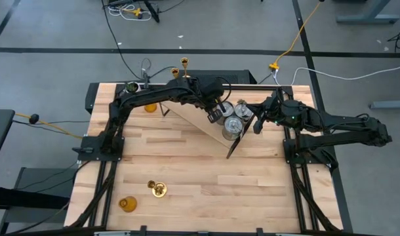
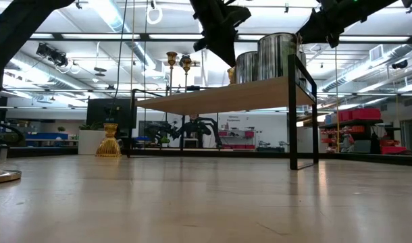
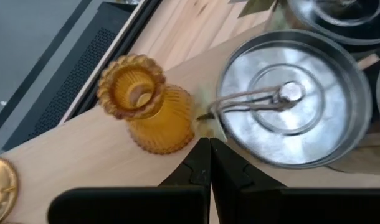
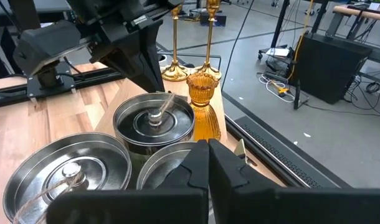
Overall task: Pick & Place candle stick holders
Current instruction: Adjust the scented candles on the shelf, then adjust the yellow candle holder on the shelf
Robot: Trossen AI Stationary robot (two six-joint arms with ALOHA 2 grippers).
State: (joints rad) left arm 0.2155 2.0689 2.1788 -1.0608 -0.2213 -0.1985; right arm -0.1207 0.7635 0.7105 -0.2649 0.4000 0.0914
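A raised wooden shelf (image 1: 199, 122) carries three silver-grey cylinders (image 4: 154, 124) and an amber glass holder (image 3: 146, 112), each standing on its base. Two brass sticks (image 4: 175, 43) stand upright farther back. My left gripper (image 3: 209, 142) is shut and slants down. Its tips are in the gap between the amber holder and a silver cylinder (image 3: 293, 99). My right gripper (image 4: 209, 148) is shut and hovers over the shelf's right side, near the cylinders, touching nothing. My left gripper's shut fingertips (image 3: 205, 146) come from above, slanting down, between the amber holder's ribbed body (image 3: 187, 127) and the silver cylinder's rim (image 3: 222, 127). I cannot tell whether they touch either one. Both holders stand upright on the shelf.
On the table lie or stand an amber holder (image 1: 149, 107) at the far left, another (image 1: 126, 204) near the front left, and a brass stick (image 1: 157, 189) upright on its base. The shelf's black legs (image 2: 292, 115) stand mid-table. Open wood lies in front of the shelf.
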